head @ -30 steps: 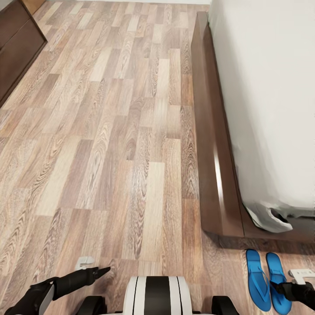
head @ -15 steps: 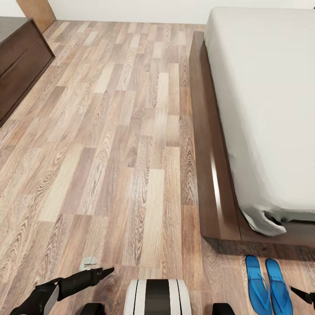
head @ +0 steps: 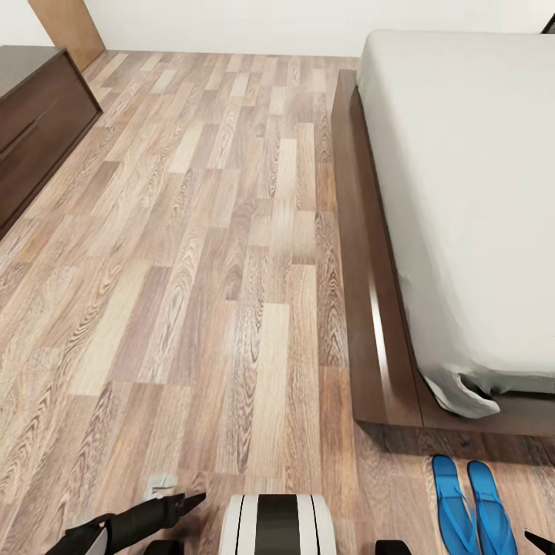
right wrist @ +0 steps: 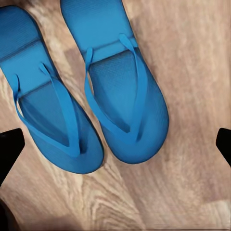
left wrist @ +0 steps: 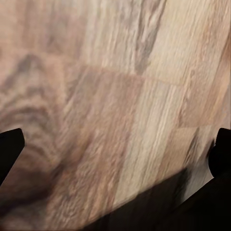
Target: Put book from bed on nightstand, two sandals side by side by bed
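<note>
Two blue sandals (head: 472, 505) are seen in the head view, laid side by side on the plank floor (head: 231, 270) just off the foot corner of the bed (head: 462, 193). No book is found on the visible stretch of mattress, and no nightstand is noted; a long dark cabinet (head: 35, 131) is recorded at the far left. The left gripper (head: 185, 502) is held low over bare boards, near the robot's base (head: 277, 524).

Left wrist view: only floor grain is recorded between two dark fingertips (left wrist: 9, 149) set wide apart, so this gripper is judged parted and empty.

Right wrist view: both sandals (right wrist: 86, 91) are logged directly below, soles nearly touching, straps up. The right gripper (right wrist: 115, 147) is spread, its tips (right wrist: 224, 144) clear of the rubber.

The sandal step is judged complete. The book step is judged outstanding; the next move calls for the book to be located further up the bed.
</note>
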Tool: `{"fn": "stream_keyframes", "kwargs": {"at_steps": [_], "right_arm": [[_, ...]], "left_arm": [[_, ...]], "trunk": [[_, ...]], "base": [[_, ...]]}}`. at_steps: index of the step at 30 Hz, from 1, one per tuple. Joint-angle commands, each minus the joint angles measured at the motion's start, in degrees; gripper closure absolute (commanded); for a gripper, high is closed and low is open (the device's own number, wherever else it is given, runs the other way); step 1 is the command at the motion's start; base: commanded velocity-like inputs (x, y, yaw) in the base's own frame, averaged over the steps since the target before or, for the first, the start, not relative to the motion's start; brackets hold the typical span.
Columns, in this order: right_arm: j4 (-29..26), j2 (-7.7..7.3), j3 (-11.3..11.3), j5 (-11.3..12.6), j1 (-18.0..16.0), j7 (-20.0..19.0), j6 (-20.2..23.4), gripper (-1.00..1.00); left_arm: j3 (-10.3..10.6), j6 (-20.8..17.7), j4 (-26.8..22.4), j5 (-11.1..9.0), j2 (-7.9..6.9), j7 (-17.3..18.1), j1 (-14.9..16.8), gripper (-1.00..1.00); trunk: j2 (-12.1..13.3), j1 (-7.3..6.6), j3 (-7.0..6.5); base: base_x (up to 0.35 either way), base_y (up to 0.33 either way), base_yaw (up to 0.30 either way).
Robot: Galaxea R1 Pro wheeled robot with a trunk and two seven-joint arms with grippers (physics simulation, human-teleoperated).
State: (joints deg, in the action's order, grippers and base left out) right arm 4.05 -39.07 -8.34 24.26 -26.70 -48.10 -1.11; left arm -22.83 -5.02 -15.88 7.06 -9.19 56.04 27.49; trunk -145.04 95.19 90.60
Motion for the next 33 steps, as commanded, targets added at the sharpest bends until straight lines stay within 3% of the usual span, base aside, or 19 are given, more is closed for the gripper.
{"fn": "stream_keyframes", "kwargs": {"at_steps": [1, 6, 12, 26, 33], "right_arm": [[0.32, -0.02, -0.46, -0.20, -0.11, -0.24, -0.13, -1.00], [0.56, 0.03, -0.45, -0.18, -0.11, -0.24, -1.46, -1.00], [0.61, 0.04, -0.49, -0.18, -0.11, -0.24, -2.08, -1.00], [0.61, 0.04, -0.45, -0.17, -0.11, -0.24, -2.14, -1.00], [0.61, 0.04, -0.45, -0.17, -0.11, -0.24, -2.22, -1.00]], "left_arm": [[-0.51, -0.47, -0.01, 0.46, 0.04, 0.16, 0.02, -1.00], [-0.54, -0.29, 0.20, 0.42, 0.05, -0.38, 0.02, -1.00], [-0.58, -0.21, 0.24, 0.38, 0.19, -0.48, 0.02, -1.00], [-0.61, -0.24, 0.24, 0.32, 0.32, -0.49, 0.02, -1.00], [-0.57, -0.21, 0.24, 0.38, 0.32, -0.49, 0.02, -1.00]], "trunk": [[-0.02, -0.01, 0.03], [-0.02, -0.01, 0.03], [0.06, -0.16, -1.30], [0.06, -0.16, -1.30], [0.16, -0.34, -2.85]], "base": [[0.000, 0.000, 0.000], [0.000, 0.000, 0.000], [0.000, 0.000, 0.000], [0.000, 0.000, 0.000], [0.000, 0.000, 0.000]]}}
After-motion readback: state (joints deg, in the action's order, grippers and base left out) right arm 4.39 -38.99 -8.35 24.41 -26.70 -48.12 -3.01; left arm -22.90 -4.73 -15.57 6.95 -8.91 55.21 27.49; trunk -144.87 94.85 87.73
